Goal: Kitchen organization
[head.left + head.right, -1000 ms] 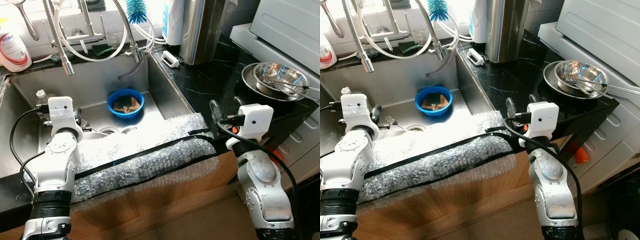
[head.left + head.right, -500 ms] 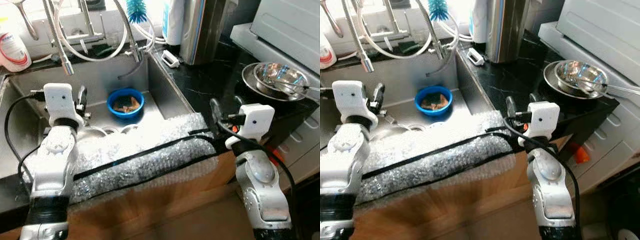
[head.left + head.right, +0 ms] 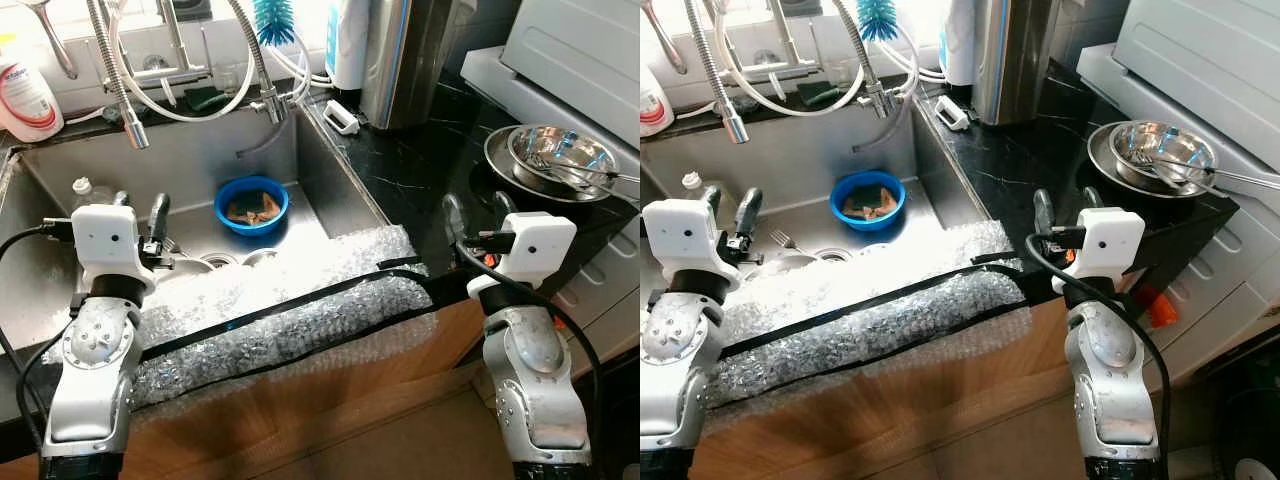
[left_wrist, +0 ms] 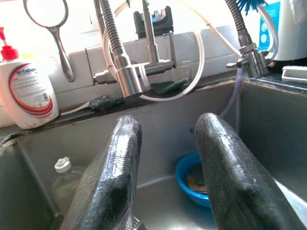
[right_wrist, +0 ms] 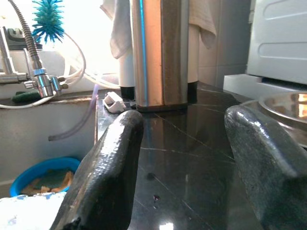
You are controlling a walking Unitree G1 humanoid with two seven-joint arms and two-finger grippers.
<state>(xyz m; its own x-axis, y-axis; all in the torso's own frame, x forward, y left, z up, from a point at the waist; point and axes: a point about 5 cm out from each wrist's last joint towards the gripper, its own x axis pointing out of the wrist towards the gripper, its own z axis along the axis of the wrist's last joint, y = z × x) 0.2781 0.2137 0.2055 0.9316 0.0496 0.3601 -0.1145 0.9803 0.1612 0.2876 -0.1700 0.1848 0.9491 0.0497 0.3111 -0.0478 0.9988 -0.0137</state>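
Note:
A blue bowl (image 3: 251, 205) holding brownish scraps sits on the floor of the steel sink (image 3: 190, 165), near the drain. My left gripper (image 3: 138, 212) hovers open over the sink's left part, to the left of the bowl, holding nothing. In the left wrist view its fingers (image 4: 115, 163) frame the faucet and the blue bowl (image 4: 194, 178). My right gripper (image 3: 478, 208) is open above the black counter (image 3: 420, 160), right of the sink. Through its fingers (image 5: 105, 163) I see the counter and a tall steel cylinder (image 5: 160, 52).
Bubble wrap (image 3: 290, 310) covers the sink's front edge. Nested steel bowls with utensils (image 3: 558, 155) sit at the right. A soap bottle (image 3: 28, 95), hanging spray hose (image 3: 135, 135) and blue brush (image 3: 272, 18) line the back. A small plastic bottle (image 3: 85, 190) and fork (image 3: 783, 239) lie in the sink.
My left gripper has risen from low beside the drain and now points toward the back of the sink. My right gripper has shifted a little to the right.

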